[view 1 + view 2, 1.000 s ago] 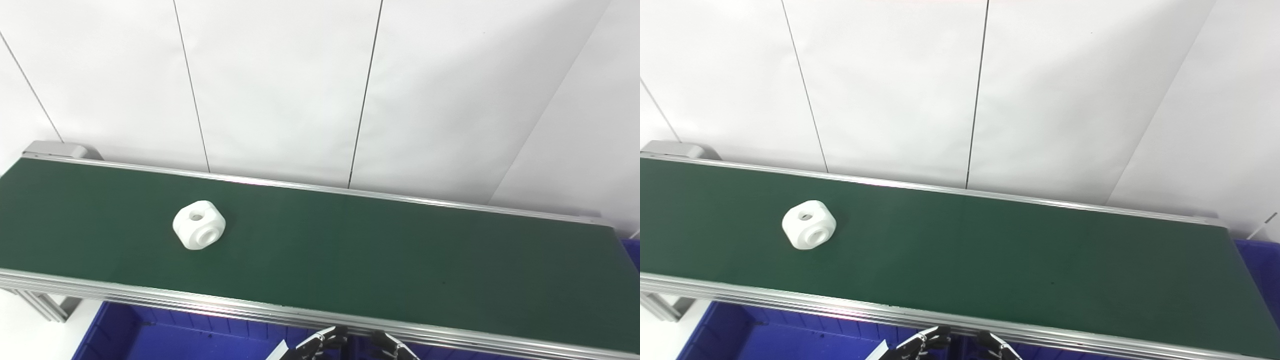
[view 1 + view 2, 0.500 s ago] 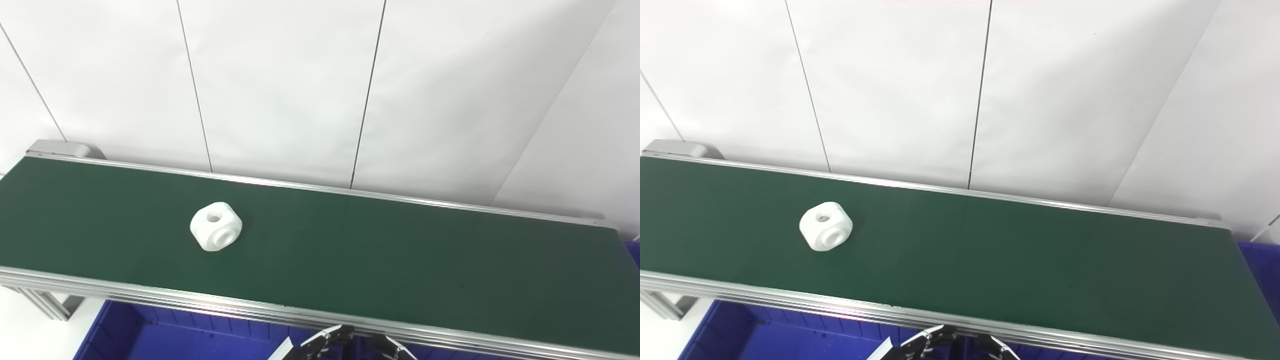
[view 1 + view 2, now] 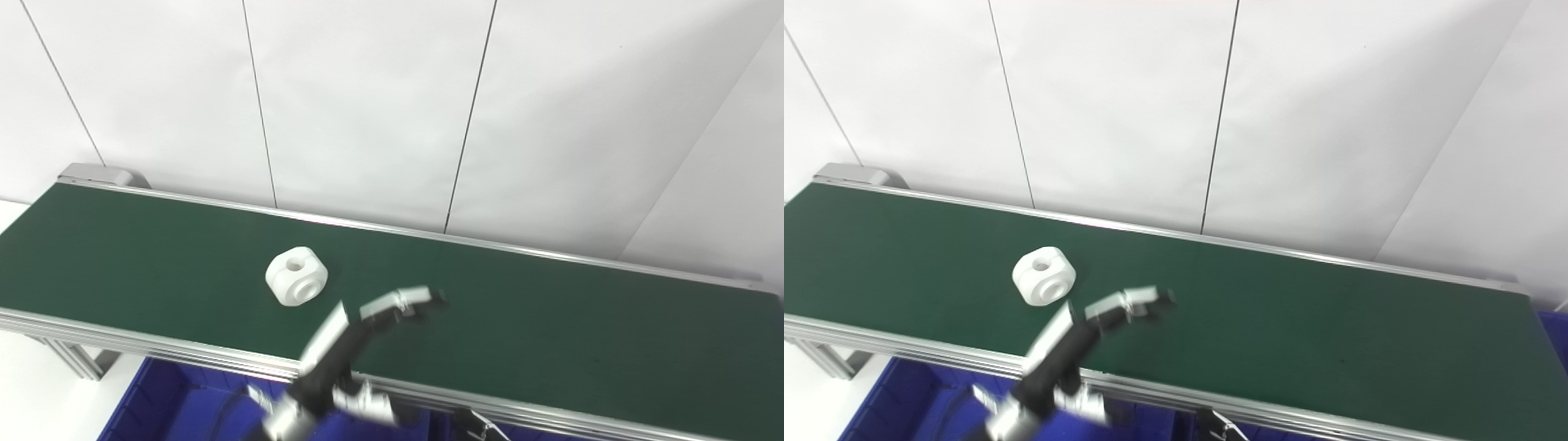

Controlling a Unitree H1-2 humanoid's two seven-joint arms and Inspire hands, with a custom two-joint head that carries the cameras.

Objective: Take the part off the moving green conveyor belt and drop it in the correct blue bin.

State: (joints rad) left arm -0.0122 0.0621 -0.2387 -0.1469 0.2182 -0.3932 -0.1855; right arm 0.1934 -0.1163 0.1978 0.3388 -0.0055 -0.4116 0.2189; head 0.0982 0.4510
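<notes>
A white blocky part (image 3: pixel 296 284) with a hole through it lies on the green conveyor belt (image 3: pixel 551 331), left of the middle. My left hand (image 3: pixel 361 327) is raised over the belt's near edge, motion-blurred, with its fingers (image 3: pixel 407 300) stretched out just right of and nearer than the part, not touching it. It holds nothing. Only the fingertips of my right hand (image 3: pixel 481 427) show at the bottom edge, below the belt. The part also shows in the right eye view (image 3: pixel 1044 284).
A blue bin (image 3: pixel 177 404) sits below the belt's near rail at the lower left. A sliver of another blue bin (image 3: pixel 1559 327) shows past the belt's right end. A white panelled wall stands behind the belt.
My left hand has risen fast from below the near rail to over the belt beside the part. The part has ridden rightward along the belt. The camera has also shifted.
</notes>
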